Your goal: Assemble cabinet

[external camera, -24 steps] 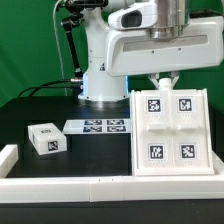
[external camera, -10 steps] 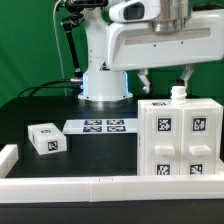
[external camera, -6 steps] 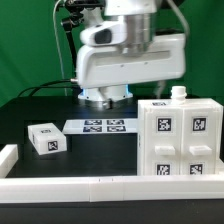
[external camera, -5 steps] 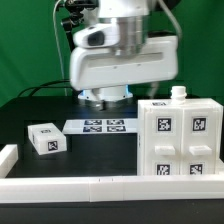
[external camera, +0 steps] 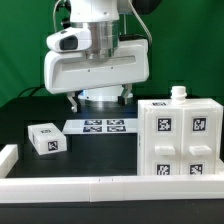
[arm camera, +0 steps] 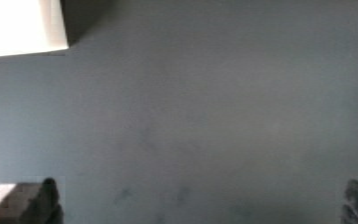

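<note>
Arm [external camera: 95,62]: pointing down over table [external camera: 40,108] | claw [arm camera: 194,203]: spread wide, empty

Exterior frontal; wrist close, straight down

A white robot arm [external camera: 95,60] fills the upper centre. The tagged white cabinet [external camera: 180,140] stands lower right; a small tagged block [external camera: 46,139] lies lower left.

Marker board [external camera: 106,126] lies flat on black table [external camera: 95,158].
</note>
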`<state>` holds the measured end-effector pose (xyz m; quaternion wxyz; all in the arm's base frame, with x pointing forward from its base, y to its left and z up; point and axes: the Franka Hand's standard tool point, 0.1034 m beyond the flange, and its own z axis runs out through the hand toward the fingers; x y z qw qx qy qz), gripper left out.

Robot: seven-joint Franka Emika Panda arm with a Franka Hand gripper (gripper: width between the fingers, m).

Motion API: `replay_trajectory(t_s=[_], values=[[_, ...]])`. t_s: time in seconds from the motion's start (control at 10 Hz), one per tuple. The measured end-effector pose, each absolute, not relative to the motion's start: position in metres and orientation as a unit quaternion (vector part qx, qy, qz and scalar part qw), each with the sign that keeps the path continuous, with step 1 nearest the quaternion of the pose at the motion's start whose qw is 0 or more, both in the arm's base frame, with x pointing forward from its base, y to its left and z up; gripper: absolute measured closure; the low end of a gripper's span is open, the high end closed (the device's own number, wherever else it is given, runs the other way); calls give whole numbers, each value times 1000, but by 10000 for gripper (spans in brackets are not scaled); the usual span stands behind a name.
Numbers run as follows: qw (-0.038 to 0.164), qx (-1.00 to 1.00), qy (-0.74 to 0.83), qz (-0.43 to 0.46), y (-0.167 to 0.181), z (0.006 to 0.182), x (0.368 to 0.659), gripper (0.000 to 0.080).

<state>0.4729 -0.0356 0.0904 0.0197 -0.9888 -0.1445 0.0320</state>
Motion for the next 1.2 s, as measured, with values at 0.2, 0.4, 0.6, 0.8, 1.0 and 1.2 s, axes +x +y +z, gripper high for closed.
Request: replay_trajectory(t_s=[0.2,0.4,0.6,0.8,1.0,1.2], values=[[20,-989,-144,32,-36,90,473,3],[18,-984,-174,30,-52,82,460,3],[13,-982,-186,32,-87,65,435,3],[8,-978,-208,31,-116,51,421,3],[8,-975,-219,35,-136,42,414,3],[9,-973,-226,39,-145,37,412,3]])
